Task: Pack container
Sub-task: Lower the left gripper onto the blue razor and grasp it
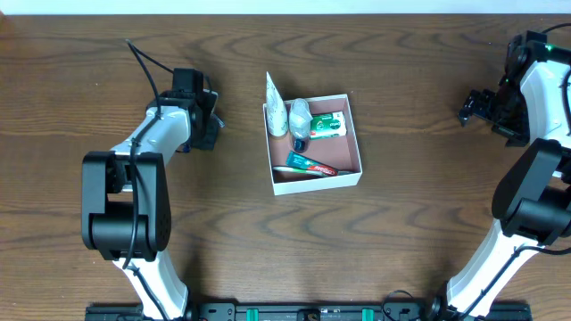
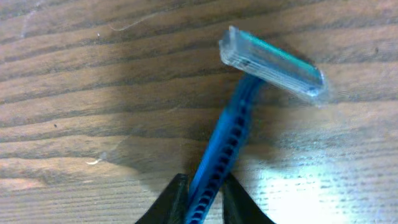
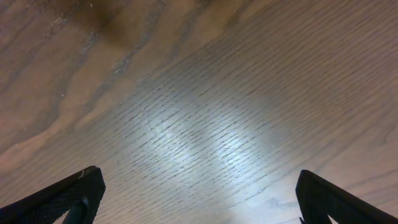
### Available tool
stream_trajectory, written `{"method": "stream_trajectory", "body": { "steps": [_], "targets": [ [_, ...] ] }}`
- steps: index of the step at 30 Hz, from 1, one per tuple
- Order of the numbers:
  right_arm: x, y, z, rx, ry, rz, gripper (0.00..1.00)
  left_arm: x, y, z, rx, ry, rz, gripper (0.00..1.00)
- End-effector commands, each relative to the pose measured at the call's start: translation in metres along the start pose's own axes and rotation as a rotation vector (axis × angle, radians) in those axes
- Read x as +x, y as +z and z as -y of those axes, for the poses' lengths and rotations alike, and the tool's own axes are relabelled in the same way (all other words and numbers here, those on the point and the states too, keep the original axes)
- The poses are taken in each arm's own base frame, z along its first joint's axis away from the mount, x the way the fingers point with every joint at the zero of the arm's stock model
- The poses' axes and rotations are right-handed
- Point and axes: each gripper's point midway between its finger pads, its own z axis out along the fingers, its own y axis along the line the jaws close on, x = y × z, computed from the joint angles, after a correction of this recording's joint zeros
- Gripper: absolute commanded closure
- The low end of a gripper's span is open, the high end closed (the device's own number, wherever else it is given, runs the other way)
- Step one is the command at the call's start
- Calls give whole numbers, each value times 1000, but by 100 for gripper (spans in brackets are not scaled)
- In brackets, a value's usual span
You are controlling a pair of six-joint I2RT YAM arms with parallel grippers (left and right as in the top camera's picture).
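The container [image 1: 354, 143], a shallow white cardboard box with a pinkish-brown inside, sits at the table's middle. It holds a green packet [image 1: 326, 125], a toothpaste tube [image 1: 310, 164], a white tube [image 1: 277, 111] and a small bottle [image 1: 300, 116]. My left gripper [image 1: 207, 120] is left of the box, low over the table. In the left wrist view the left gripper [image 2: 205, 186] is shut on the handle of a blue razor [image 2: 233, 124], whose clear-capped head [image 2: 272, 61] points away. My right gripper [image 1: 470, 106] is at the far right, open and empty, as the right wrist view [image 3: 199, 193] shows.
Bare wooden table [image 1: 401, 232] lies all around the box. The arm bases stand at the front left [image 1: 120, 214] and front right [image 1: 535, 205].
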Motion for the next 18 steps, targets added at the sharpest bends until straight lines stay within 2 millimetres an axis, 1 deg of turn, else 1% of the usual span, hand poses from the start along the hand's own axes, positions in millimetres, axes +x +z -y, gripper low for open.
{"method": "stream_trajectory", "body": {
  "steps": [1, 2, 7, 9, 11, 14, 18],
  "targets": [
    [-1, -1, 3, 9, 14, 5, 2, 17, 14, 18, 87, -4, -62, 92],
    [-2, -1, 3, 9, 14, 5, 1, 17, 14, 18, 87, -4, -61, 94],
    [-1, -1, 3, 9, 14, 5, 1, 11, 13, 17, 82, -4, -38, 94],
    [-1, -1, 3, 9, 14, 5, 1, 7, 9, 16, 79, -5, -23, 94],
    [-1, -1, 3, 9, 14, 5, 1, -2, 1, 13, 73, -6, 7, 94],
    [-2, -1, 3, 9, 14, 5, 1, -22, -19, 8, 61, -8, 76, 94],
    [-2, -1, 3, 9, 14, 5, 1, -52, -64, -1, 37, -14, 206, 94]
  ]
}}
